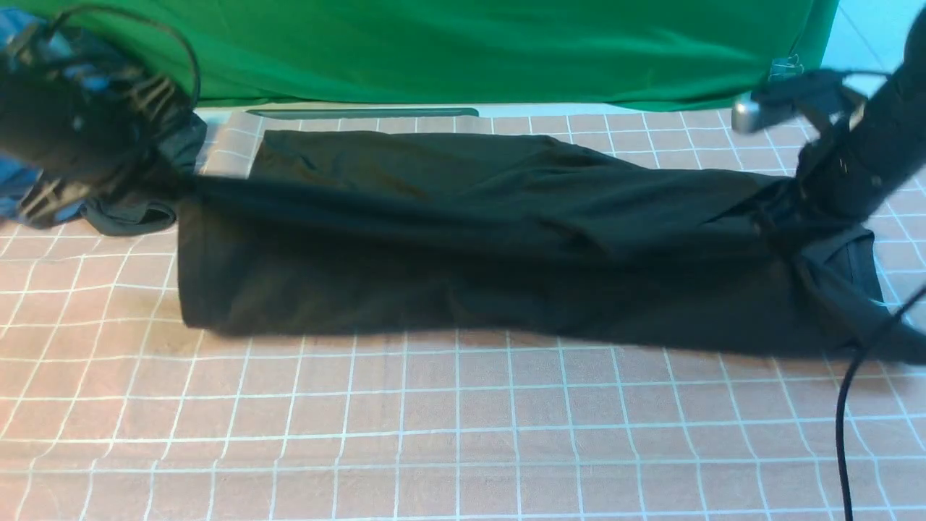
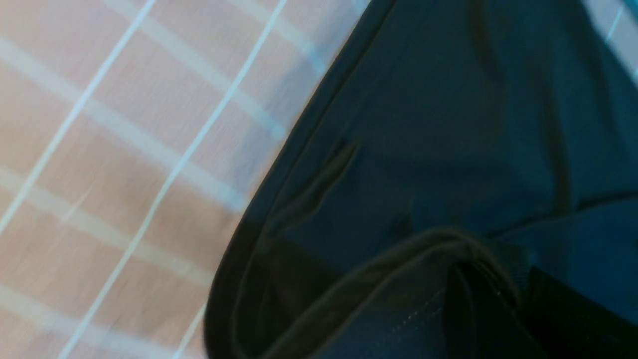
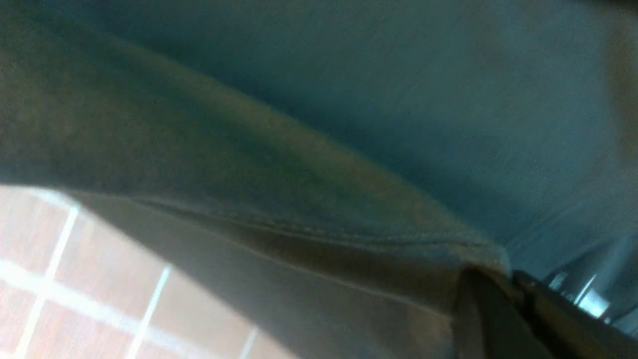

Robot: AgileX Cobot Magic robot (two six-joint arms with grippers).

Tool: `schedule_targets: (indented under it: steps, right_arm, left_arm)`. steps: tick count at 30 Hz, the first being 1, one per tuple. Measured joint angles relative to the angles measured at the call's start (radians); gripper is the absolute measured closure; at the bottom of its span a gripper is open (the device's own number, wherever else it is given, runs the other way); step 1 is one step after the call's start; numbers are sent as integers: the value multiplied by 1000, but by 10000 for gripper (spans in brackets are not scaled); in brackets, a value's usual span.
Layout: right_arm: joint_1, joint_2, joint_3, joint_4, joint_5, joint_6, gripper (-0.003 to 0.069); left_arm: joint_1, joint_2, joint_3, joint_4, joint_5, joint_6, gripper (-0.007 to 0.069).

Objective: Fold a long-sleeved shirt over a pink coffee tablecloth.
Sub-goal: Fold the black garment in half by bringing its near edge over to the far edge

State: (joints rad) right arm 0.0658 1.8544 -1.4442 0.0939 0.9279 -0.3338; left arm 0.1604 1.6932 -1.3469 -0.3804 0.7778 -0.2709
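Note:
The black long-sleeved shirt [image 1: 463,239] stretches as a long band across the pink coffee tablecloth [image 1: 463,434]. Its upper layer is held taut between both grippers, and its near edge rests on the cloth. At the shirt's left end, my left gripper [image 1: 170,181] is shut on a bunched fold. My right gripper [image 1: 785,210] is shut on the gathered right end. In the left wrist view, the gripper [image 2: 498,299] pinches a hemmed fold of the shirt [image 2: 448,124] above the tablecloth [image 2: 99,149]. The right wrist view has the gripper [image 3: 503,289] clamping a seamed edge of the shirt [image 3: 249,149].
A green fabric [image 1: 463,51] hangs along the back. A small dark garment [image 1: 130,217] and a blue cloth [image 1: 14,188] lie at the far left, behind my left arm. A black cable [image 1: 846,420] hangs at the right front.

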Motion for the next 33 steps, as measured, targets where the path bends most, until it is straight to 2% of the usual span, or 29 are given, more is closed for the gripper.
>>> schedule_targets:
  steps: [5,13,20,21,22,26,28,33]
  right_arm:
    - [-21,153,-205,9,48,1,608]
    - [-22,366,-471,9,53,31,594]
    - [-26,398,-617,-1,117,123,309]
    - [-25,395,-625,3,122,123,307]
    - [-19,388,-642,36,168,110,312]
    - [35,382,-651,166,262,-14,528]
    - [91,400,-642,204,280,-62,601]
    - [179,454,-633,224,252,-114,619]
  left_arm:
    - [-1,163,-179,-58,-1,-3,578]
    - [-8,339,-369,-64,6,-4,578]
    - [-35,376,-421,-62,6,-3,578]
    - [-36,376,-421,-61,6,-3,578]
    - [-39,376,-422,-59,6,-3,578]
    - [-44,376,-422,-50,12,-3,578]
    - [-44,376,-422,-48,19,-3,578]
    - [-44,376,-422,-45,27,-3,578]
